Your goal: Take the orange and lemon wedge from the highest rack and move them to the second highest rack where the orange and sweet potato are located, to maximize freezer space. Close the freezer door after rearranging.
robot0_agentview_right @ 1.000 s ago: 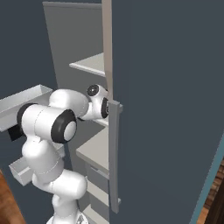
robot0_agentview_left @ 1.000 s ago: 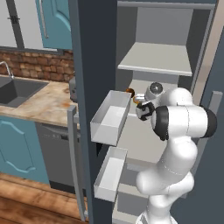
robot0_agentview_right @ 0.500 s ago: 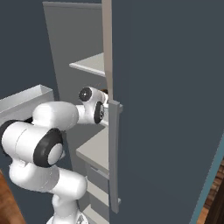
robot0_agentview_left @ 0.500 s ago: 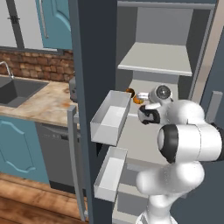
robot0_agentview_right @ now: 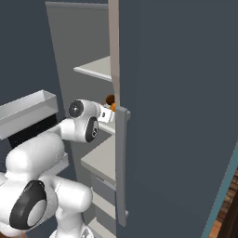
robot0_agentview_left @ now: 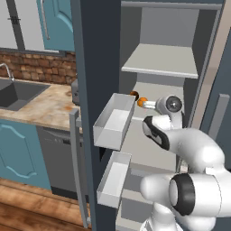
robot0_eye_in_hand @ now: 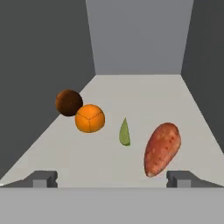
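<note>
Gripper [robot0_eye_in_hand: 112, 179] (fingers spread) facing sweet potato [robot0_eye_in_hand: 162, 148]

on the rack [robot0_eye_in_hand: 140, 94] ahead of us, the far half lies bare up to the back wall. nearer in, four things sit across the way: a dark brown orange [robot0_eye_in_hand: 68, 102] at ten o'clock, touching a bright orange [robot0_eye_in_hand: 89, 118] just beside it, a lemon wedge [robot0_eye_in_hand: 124, 132] near twelve, and a sweet potato [robot0_eye_in_hand: 162, 148] at two. we see open lanes between the wedge and either neighbour. the freezer door [robot0_agentview_right: 122, 153] edge stands close at the arm's right.
</note>
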